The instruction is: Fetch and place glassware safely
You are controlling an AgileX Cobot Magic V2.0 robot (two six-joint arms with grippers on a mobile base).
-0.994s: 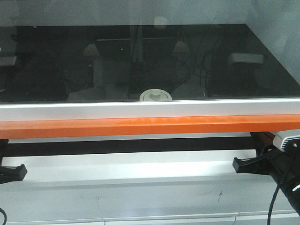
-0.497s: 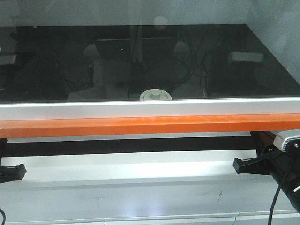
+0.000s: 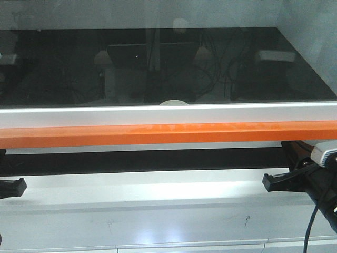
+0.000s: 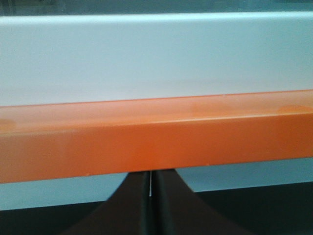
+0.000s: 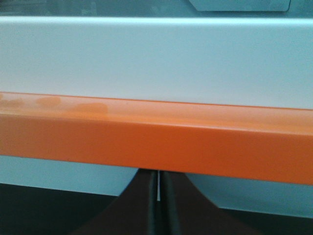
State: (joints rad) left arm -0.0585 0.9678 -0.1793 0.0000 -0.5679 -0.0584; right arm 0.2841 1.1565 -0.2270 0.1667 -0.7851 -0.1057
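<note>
1 orange bar [image 3: 168, 134] is spanning the front, with the left tool [image 4: 150, 182] and right tool [image 5: 158, 180] sitting pinched shut and empty beneath it. Beyond it, near centre, the jar [image 3: 172, 102] is barely peeking into view, lying seemingly nearer the right tool.

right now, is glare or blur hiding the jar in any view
Front-facing view: the dark glass pane is full of reflections, and only a sliver of the jar's lid clears the white frame; glare sits on the ledge below. Both wrist views: soft focus, the orange bar fills them, no jar.
</note>
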